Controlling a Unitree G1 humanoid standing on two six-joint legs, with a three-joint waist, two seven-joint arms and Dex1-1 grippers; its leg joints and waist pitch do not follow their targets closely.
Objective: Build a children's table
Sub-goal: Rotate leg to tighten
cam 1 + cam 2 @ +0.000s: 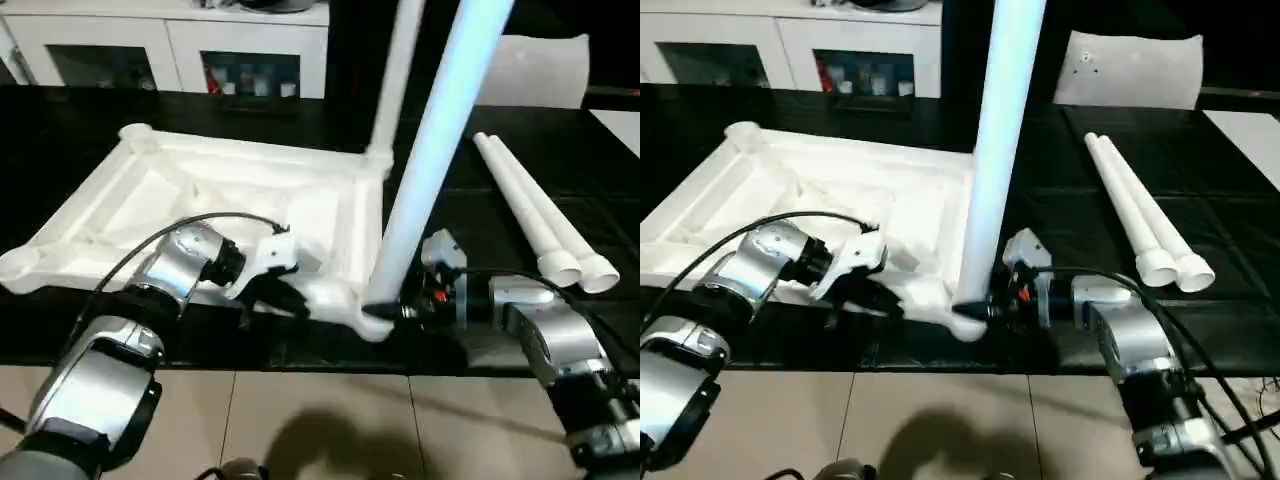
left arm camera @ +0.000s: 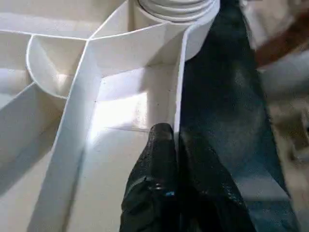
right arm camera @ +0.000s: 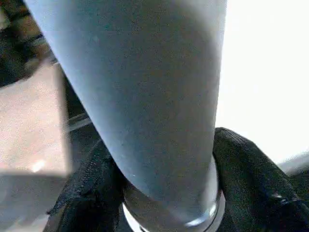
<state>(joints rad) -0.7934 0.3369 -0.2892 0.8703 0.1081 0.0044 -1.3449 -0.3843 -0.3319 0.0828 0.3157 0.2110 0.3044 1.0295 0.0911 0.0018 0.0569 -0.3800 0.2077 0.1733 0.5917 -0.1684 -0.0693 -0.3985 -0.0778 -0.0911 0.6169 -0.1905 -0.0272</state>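
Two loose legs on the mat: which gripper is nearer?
Right. The right gripper grips the base of the upright leg, beside the loose legs; the left gripper pinches the tabletop rim, farther away.

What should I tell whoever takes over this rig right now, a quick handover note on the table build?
Left gripper: shut on the tabletop's near rim, steadying it upside down.
Right gripper: closed around the base of the near leg, which stands in the near right corner socket.
Done: the far leg stands in the far right corner.
Left: seat the near leg if it is not home yet, then fit the two loose legs lying right of the tabletop into the left sockets.
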